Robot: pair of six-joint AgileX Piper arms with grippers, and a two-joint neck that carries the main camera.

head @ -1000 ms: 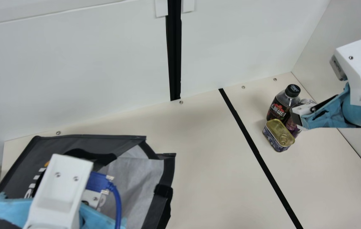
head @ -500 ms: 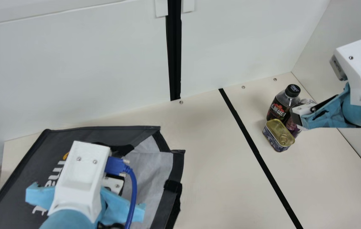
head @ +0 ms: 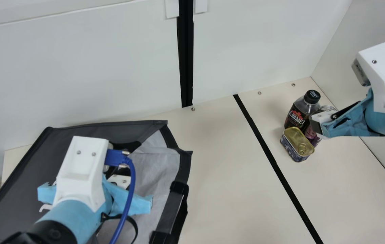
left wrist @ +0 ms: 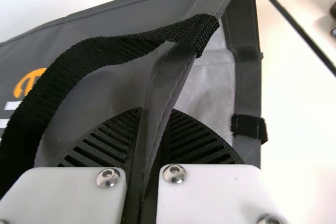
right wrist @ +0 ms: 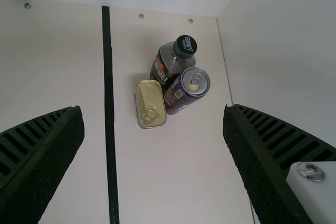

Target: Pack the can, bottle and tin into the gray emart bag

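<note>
Right wrist view: tin (right wrist: 150,98), bottle (right wrist: 172,61) and can (right wrist: 184,92) stand beyond the wide-spread end effector (head: 316,126).

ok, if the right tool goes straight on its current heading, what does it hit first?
Probably the tin, in line between the open fingers of the right tool; the can beside it might come first, depth is unclear.
</note>
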